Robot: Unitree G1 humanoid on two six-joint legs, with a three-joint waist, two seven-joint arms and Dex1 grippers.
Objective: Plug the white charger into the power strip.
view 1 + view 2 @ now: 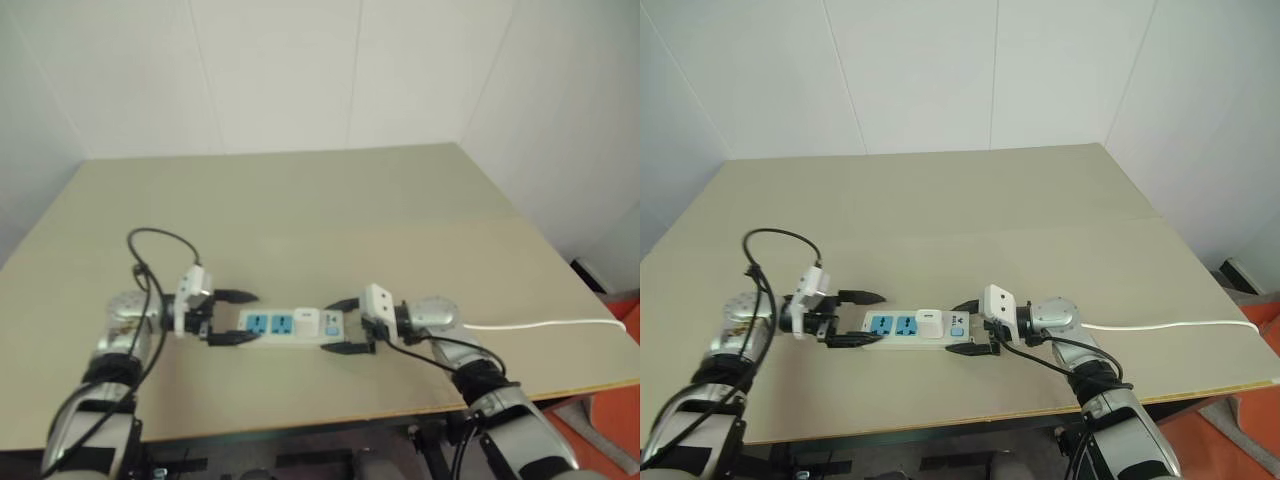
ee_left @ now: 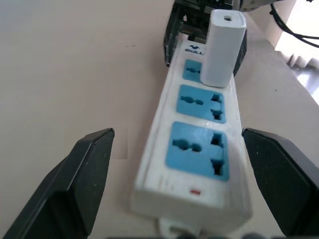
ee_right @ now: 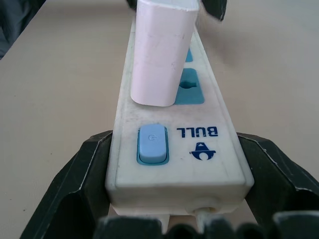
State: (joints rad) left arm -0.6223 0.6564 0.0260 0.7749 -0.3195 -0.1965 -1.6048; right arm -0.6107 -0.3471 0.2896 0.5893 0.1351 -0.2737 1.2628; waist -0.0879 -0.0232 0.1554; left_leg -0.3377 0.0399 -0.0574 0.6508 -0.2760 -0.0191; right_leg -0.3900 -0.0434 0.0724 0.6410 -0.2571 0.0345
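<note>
The power strip (image 1: pixel 912 327) lies flat on the beige desk (image 1: pixel 970 210), running crosswise between the two arms. The white charger (image 1: pixel 929 322) stands upright in the socket nearest the switch end, its body rising straight from the blue face — the other two blue sockets, toward the robot's left, are bare. The right pincer (image 1: pixel 969 327) is opening at the switch end of the strip, one black finger beside each long side, with the blue switch (image 3: pixel 151 143) and the printed logo lying between them in the right wrist view. The left pincer (image 1: pixel 858 318) is released: its fingers (image 2: pixel 75 174) stand wide apart on either side of the strip's far end, each with a clear gap of desk between it and the white casing, touching nothing. A thin white cord (image 1: pixel 1170 325) runs from behind the right wrist across the desk toward its right edge.
</note>
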